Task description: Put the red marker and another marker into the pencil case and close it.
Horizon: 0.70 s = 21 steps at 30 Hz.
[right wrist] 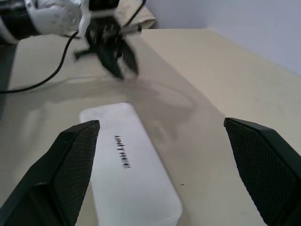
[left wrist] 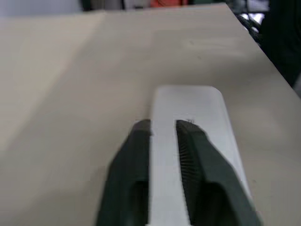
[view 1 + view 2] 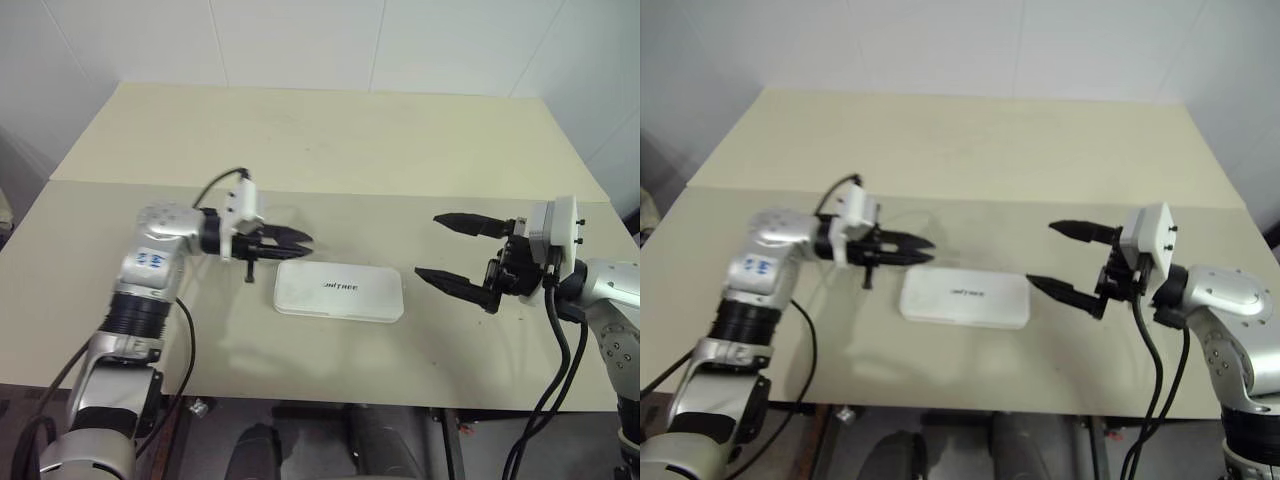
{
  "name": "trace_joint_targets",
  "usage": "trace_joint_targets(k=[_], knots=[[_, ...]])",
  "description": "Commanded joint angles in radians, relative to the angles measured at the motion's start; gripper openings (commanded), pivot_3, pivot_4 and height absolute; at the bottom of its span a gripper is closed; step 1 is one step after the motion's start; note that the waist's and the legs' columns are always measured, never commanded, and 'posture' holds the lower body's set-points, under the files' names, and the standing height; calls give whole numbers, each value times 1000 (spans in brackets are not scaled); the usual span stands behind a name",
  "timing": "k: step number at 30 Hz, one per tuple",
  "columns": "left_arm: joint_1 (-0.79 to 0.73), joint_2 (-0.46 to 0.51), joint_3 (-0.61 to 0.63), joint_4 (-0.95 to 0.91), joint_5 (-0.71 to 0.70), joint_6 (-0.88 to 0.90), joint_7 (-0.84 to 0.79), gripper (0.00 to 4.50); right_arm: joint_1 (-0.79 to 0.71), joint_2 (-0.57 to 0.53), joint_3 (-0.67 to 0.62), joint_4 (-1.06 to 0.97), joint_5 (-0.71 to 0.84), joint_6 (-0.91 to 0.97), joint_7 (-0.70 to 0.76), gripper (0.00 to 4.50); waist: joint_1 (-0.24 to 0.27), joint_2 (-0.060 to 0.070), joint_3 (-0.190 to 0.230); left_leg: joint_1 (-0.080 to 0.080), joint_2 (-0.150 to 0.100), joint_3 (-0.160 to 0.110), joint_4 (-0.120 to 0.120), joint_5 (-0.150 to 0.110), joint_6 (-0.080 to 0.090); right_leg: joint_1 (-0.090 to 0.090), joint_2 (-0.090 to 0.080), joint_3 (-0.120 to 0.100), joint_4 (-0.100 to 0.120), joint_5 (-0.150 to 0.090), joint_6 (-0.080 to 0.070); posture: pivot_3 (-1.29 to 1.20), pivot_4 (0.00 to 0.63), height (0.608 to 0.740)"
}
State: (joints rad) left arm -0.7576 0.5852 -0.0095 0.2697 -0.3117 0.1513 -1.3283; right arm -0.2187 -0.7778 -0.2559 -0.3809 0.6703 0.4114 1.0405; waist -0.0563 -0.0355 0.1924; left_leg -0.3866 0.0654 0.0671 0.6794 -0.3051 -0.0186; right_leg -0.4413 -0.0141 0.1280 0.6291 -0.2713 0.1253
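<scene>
Case (image 3: pixel 339 290) lies closed, lid down, mid-table near the front edge. Left gripper (image 3: pixel 300 241) hovers above its left end, fingers a narrow gap apart, empty. Right gripper (image 3: pixel 448 247) spread wide, empty, right of case. No markers visible; likely inside. Remaining: confirm lid is latched, pressing straight down.

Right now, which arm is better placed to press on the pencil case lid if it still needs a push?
Probably the left. The left gripper hovers just above the left end of the closed pencil case, fingers slightly parted. The right gripper is wide open and stands off the case's right end.
</scene>
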Motion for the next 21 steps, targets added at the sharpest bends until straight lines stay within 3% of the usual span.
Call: trace_joint_targets(k=[1,7,21], knots=[[74,42,78,-61,-52,-25,10,2320,29,-24,-33,6,-19,-54,34,4500,1,0,0,0,0,0,0,0,0,0,0,0,0,0,0,0,150,740],[218,83,207,-110,-72,-72,119,4365,89,-20,-37,26,-72,-136,57,4500,1,0,0,0,0,0,1,0,0,0,-1,0,0,0,0,0,150,740],[315,156,213,-193,-120,37,115,4472,-32,-1,21,262,-179,-318,97,4500,-1,0,0,1,0,1,0,0,0,1,0,0,-1,2,-1,0,150,740]])
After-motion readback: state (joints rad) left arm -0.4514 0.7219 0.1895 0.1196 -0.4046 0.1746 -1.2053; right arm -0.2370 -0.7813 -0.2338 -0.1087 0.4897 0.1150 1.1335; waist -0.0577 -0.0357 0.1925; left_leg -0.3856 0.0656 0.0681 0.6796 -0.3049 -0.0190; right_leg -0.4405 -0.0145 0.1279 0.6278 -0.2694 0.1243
